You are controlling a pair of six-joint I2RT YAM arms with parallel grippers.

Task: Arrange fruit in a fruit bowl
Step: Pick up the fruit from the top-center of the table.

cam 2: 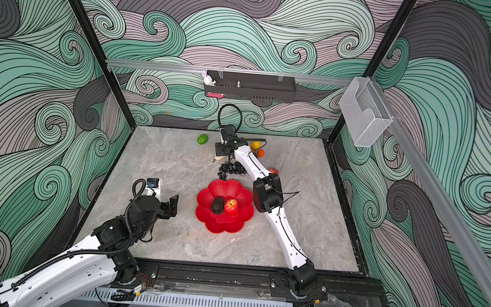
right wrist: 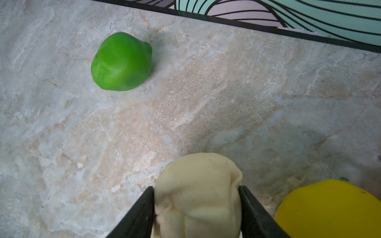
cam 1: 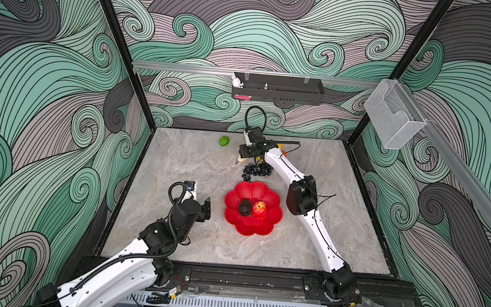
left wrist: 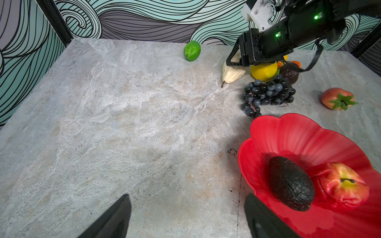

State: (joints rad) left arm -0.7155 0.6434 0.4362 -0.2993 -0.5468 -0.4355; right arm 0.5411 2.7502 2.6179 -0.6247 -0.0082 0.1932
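While our right claw [right wrist: 196,188] pinches the pear [right wrist: 198,175] at its fat end, beyond the fruit bowl [cam 1: 250,192], we judge it soft, light and crease-prone; our left claw [left wrist: 187,197] gapes empty.

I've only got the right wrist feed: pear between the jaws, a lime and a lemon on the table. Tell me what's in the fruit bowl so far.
Observer: Two fruits lie in the fruit bowl: a dark avocado and a red-yellow apple, side by side.
Operator: Give me what sits between the pear and the bowl.
Observer: A black grape bunch lies on the table between the pear and the bowl's far rim.
Operator: Report the left gripper.
Observer: The left gripper hovers beside the bowl, jaws wide apart and empty.
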